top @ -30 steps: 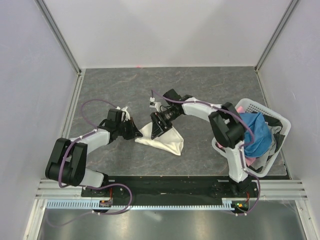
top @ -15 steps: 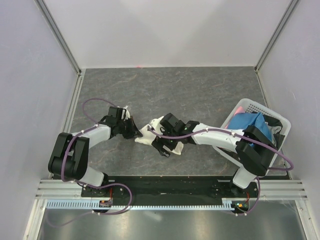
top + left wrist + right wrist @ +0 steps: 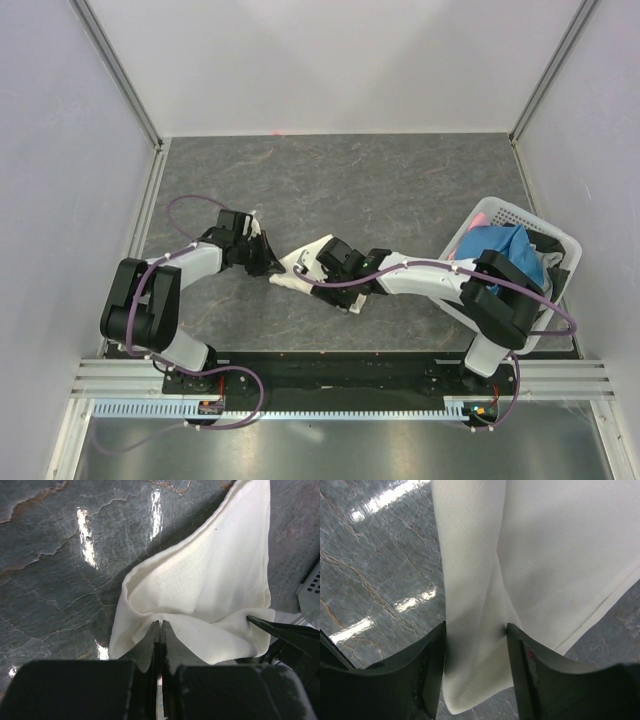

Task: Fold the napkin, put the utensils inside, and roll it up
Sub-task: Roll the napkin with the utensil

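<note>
The cream-white napkin (image 3: 301,264) lies bunched and folded on the dark stone table (image 3: 400,180), between the two grippers. My left gripper (image 3: 272,268) is shut on the napkin's left edge; in the left wrist view its tips (image 3: 160,625) meet where the cloth (image 3: 210,585) puckers up. My right gripper (image 3: 318,272) is low over the napkin from the right. In the right wrist view its jaws (image 3: 476,630) stand apart, straddling a hanging fold of the napkin (image 3: 545,555). The utensils are out of view.
A white plastic basket (image 3: 524,214) stands at the table's right edge, holding a blue cloth (image 3: 505,255) and a bit of pink cloth (image 3: 483,216). Pale walls with metal posts close in the table on three sides.
The right arm swung from the far side of the napkin down and right onto its near part, and its jaws narrowed around a fold. The left gripper stayed shut on the cloth.
</note>
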Controlling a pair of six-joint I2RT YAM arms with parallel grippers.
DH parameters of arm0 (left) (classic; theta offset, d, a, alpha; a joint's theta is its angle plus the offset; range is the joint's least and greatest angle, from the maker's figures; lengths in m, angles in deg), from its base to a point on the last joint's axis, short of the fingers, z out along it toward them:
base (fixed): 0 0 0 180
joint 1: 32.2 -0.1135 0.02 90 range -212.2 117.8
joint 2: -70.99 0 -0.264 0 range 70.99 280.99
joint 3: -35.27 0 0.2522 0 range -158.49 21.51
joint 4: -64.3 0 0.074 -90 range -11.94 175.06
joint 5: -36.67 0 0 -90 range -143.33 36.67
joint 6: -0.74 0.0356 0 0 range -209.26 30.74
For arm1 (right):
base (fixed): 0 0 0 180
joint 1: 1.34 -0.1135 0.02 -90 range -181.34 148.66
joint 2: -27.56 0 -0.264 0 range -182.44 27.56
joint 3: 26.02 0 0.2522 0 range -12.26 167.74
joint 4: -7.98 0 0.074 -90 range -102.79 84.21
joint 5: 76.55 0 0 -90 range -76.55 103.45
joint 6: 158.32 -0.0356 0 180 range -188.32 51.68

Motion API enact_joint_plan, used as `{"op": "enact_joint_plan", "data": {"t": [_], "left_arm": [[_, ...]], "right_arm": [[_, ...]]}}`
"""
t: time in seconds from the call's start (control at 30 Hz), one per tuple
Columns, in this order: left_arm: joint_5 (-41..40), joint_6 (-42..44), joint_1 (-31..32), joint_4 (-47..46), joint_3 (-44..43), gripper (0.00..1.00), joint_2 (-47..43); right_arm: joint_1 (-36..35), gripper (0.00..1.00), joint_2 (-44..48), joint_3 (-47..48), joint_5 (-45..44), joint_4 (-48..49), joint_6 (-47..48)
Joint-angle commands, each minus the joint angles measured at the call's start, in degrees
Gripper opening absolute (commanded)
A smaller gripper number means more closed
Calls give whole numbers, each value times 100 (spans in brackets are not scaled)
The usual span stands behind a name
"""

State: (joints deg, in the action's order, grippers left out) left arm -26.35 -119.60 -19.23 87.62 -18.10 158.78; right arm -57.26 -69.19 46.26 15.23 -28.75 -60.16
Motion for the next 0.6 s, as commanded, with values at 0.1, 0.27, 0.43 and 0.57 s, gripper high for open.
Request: {"op": "enact_joint_plan", "data": {"t": [0.1,0.27,0.43,0.57], "left_arm": [[-132,152,-75,301,-195,2,362],[-62,135,-128,327,-432,11,362],[-298,196,-155,406,-687,48,195],[-702,266,-155,503,-881,61,-24]], "right_arm": [[46,42,-370,387,715,-577,221],[336,35,-810,660,1850,-824,238],[959,33,-1170,617,2914,-763,291],[1355,32,-1355,520,3687,-596,335]]}}
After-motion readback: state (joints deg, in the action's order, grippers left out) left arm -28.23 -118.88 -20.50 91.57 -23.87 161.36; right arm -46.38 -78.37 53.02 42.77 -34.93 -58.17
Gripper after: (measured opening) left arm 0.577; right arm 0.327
